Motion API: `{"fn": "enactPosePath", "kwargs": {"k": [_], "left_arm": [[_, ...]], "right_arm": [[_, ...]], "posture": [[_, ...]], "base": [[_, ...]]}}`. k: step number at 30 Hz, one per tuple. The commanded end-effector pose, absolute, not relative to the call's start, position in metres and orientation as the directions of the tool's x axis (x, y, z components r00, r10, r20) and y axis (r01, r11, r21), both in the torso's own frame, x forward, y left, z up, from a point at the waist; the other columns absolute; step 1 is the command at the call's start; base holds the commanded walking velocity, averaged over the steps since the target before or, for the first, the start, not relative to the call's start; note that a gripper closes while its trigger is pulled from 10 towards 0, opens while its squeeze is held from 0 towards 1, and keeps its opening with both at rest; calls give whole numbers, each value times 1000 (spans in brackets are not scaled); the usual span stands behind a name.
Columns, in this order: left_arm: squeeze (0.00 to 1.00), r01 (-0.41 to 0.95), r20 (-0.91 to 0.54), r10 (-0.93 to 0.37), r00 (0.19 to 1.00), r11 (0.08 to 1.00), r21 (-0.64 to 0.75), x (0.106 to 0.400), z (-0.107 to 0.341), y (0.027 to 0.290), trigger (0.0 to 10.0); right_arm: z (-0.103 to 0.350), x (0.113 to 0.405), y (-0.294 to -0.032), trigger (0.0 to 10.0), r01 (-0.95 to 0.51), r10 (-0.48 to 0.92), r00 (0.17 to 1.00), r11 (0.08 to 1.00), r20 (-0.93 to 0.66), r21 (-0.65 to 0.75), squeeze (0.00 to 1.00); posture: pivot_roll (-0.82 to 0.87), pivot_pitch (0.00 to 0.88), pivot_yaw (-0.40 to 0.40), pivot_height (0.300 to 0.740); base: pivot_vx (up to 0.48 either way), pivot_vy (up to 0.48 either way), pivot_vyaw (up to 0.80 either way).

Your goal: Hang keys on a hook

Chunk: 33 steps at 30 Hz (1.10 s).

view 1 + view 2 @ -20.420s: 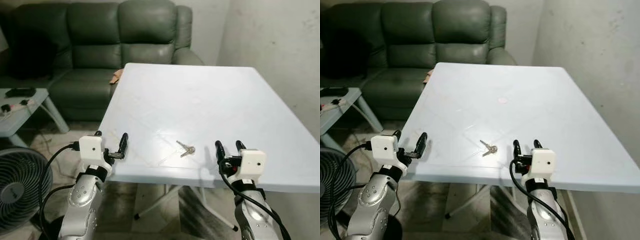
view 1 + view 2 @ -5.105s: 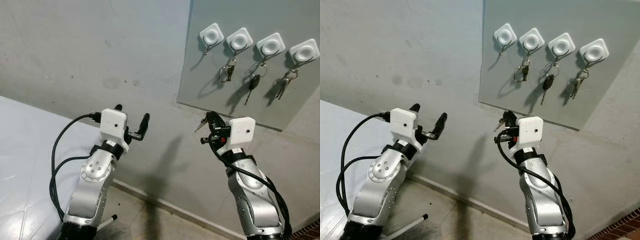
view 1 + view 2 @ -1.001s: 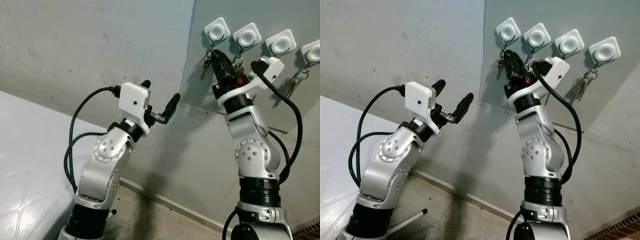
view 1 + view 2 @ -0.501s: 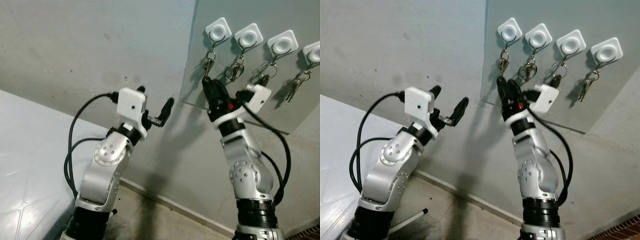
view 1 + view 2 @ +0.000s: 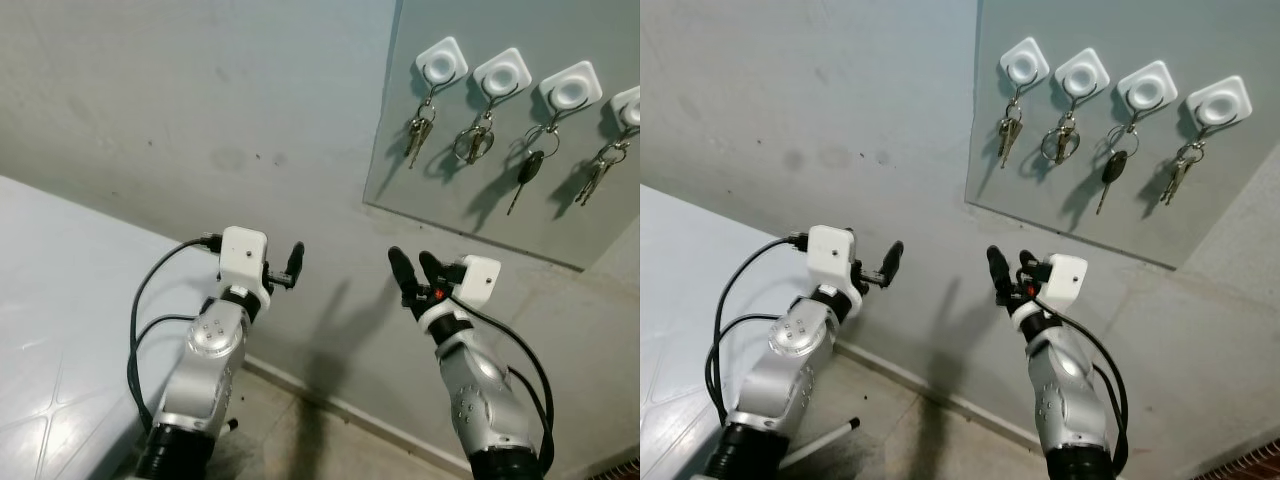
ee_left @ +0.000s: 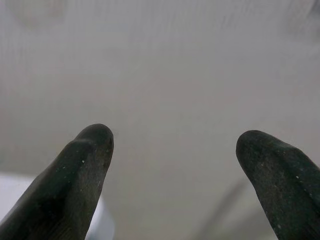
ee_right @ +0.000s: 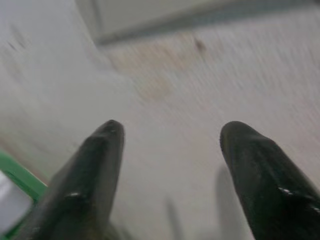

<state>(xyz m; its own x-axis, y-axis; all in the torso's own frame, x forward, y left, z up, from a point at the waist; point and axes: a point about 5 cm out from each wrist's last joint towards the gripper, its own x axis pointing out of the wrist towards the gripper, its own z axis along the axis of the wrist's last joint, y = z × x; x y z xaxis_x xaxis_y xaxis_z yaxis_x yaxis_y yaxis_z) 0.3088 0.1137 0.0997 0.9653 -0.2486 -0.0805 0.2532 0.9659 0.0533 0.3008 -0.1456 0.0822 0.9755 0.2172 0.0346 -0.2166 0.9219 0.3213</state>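
Four square white wall hooks (image 5: 526,76) sit in a row on a grey panel (image 5: 480,215) fixed to the concrete wall (image 5: 180,110), a set of keys (image 5: 418,130) hanging below the leftmost. Both grippers, left gripper (image 5: 280,270) and right gripper (image 5: 416,269), are raised below the panel, the white table (image 5: 50,300) at far left.

Look at the upper right of the head views: the panel (image 5: 480,190) reads as a smooth, matt grey sheet, and the four hooks (image 5: 441,62) on it look like glossy white moulded plastic. You see the keys (image 5: 417,133) under the leftmost hook glint like bare metal. The wall (image 5: 180,110) around them is rough, stained plaster, dull throughout. At lower left the table (image 5: 50,290) shows a smooth pale plastic sheen. Both arms are brushed silver metal with white plastic casings; the left gripper (image 6: 175,150) and right gripper (image 7: 170,145) carry matt black, rubbery fingers.
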Motion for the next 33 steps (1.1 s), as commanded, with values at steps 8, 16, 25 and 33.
{"fn": "enactPosePath", "kwargs": {"k": [8,16,25,33], "left_arm": [[0,304,-213,-274,938,944,125,293,48,111,10000],[0,373,-310,-311,899,913,166,277,15,110,10000],[0,478,-442,-340,830,842,250,250,-21,116,10000],[0,481,-579,-249,776,827,289,219,-52,144,10000]], "right_arm": [[39,283,-147,10000,-232,259,961,943,-92,237,0],[13,270,-149,10000,-230,265,946,954,-185,192,0],[-9,258,-155,10000,-179,227,931,966,-284,185,0],[-32,238,-168,10000,-134,184,898,980,-400,149,0]], "posture": [[-7,0,3,732],[-14,0,10,732],[-28,0,26,732],[-33,0,31,732]], "base": [[0,0,0],[0,0,0],[0,0,0],[0,0,0]]}}
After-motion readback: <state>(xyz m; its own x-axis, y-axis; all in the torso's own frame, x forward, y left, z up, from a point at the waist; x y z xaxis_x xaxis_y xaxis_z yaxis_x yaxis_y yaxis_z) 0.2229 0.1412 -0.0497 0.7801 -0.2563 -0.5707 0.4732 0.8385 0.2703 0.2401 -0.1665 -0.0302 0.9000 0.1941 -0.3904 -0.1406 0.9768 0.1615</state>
